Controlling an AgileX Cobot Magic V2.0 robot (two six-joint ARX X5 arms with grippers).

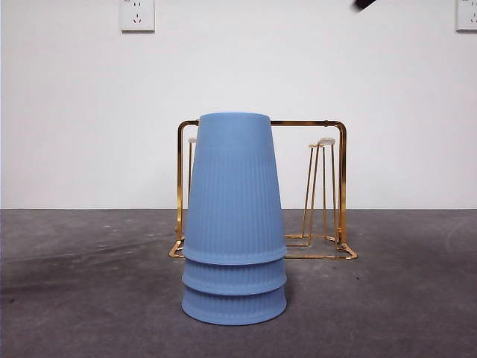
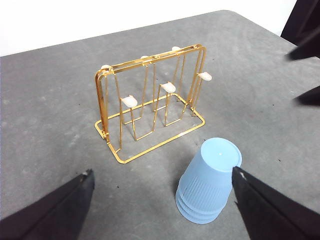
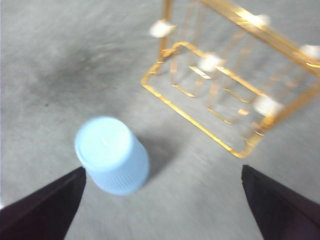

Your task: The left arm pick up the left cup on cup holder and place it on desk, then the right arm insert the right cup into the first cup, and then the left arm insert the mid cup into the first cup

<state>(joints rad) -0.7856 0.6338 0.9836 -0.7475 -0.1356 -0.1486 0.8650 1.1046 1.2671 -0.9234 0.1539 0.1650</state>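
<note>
Three blue cups stand nested upside down as one stack [image 1: 235, 224] on the desk [image 1: 89, 298], just in front of the gold wire cup holder [image 1: 342, 186]. The cup holder's white-tipped pegs are bare. In the left wrist view the stack [image 2: 209, 180] sits beside the cup holder [image 2: 129, 101], and my left gripper [image 2: 161, 171] hangs above and back from it, open and holding nothing. My right gripper [image 3: 162, 169] is also open and raised, with the stack [image 3: 112, 155] and the cup holder [image 3: 210, 62] below it.
A white wall with two sockets [image 1: 137, 14] stands behind the desk. A black arm tip [image 1: 365, 4] shows at the top right of the front view. The other arm's dark jaws [image 2: 306, 50] show at the edge of the left wrist view.
</note>
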